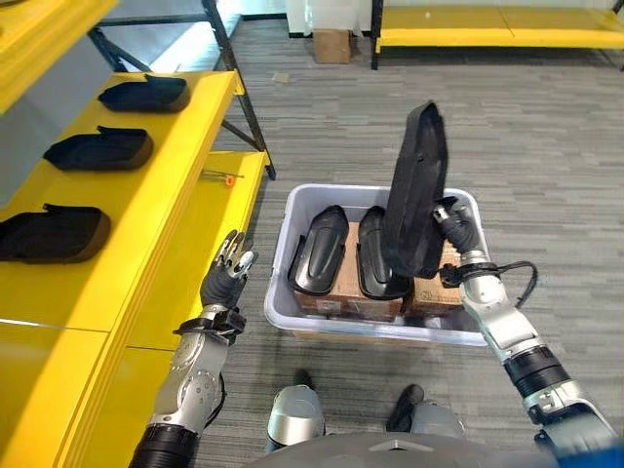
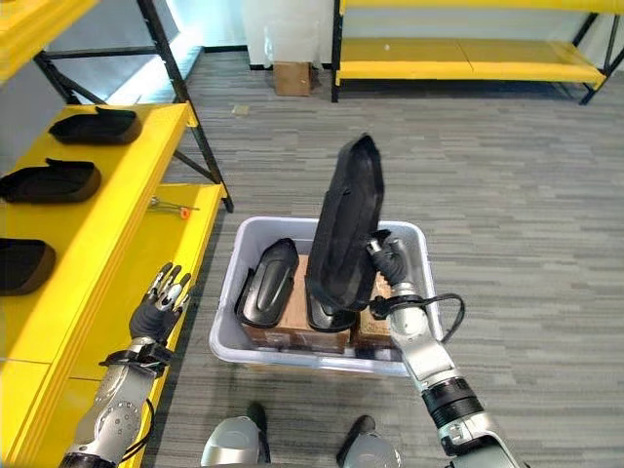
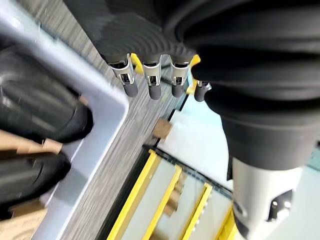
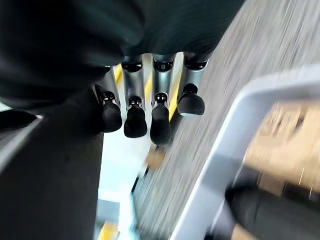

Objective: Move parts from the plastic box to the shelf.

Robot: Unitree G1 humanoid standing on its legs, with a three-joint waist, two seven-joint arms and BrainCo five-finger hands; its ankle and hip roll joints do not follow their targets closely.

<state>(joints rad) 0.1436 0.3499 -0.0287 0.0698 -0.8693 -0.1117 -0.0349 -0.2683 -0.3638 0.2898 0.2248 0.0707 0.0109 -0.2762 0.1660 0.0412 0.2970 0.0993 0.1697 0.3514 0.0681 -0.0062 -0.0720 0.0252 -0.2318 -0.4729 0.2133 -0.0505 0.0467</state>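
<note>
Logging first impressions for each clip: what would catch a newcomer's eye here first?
The long black part stands out, held upright above the grey plastic box by the right hand. Two more black parts lean inside the box on cardboard. To the robot's left, three black parts lie on the yellow shelf, and the left hand hovers open beside it.

warehouse: yellow shelving (image 1: 175,185), parts box (image 1: 292,312), carpet.

1. You see two silver-grey arms at the lower left and lower right of the head views.
2. Your left hand (image 1: 224,278) and right hand (image 1: 456,226) each wear a dark ribbed cover over back and wrist.
3. Your fingers (image 3: 152,82) are silver with dark tips.
</note>
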